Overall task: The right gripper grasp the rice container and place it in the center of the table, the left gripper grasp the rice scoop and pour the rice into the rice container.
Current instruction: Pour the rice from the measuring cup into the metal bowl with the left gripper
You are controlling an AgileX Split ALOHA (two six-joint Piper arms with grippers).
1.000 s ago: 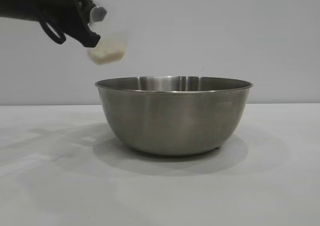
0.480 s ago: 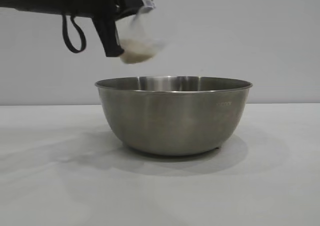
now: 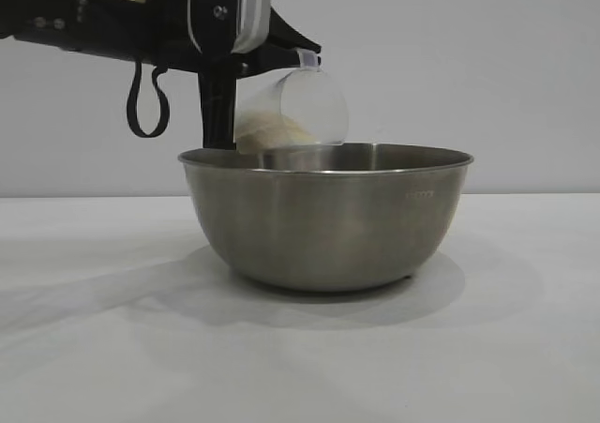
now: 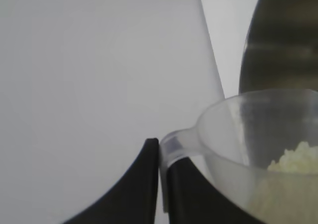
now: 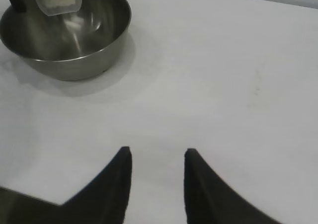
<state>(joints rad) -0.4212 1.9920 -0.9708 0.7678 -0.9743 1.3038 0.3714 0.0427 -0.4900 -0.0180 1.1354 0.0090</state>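
The table [image 3: 525,348] is presented as a plain white matte surface, backed by a bare pale grey wall [image 3: 487,67]. The rice container [image 3: 325,215] is seen upright on the table, and a soft shadow is cast around its base. The rice scoop [image 3: 291,111] is held tipped on its side just above the container's rim, on the left arm's side, with the rice [image 3: 272,134] gathered against its lower wall. The left gripper [image 4: 160,182] is clenched on the scoop's small handle. The right gripper [image 5: 156,167] is held above bare table, well apart from the container, with its fingers parted and nothing between them.
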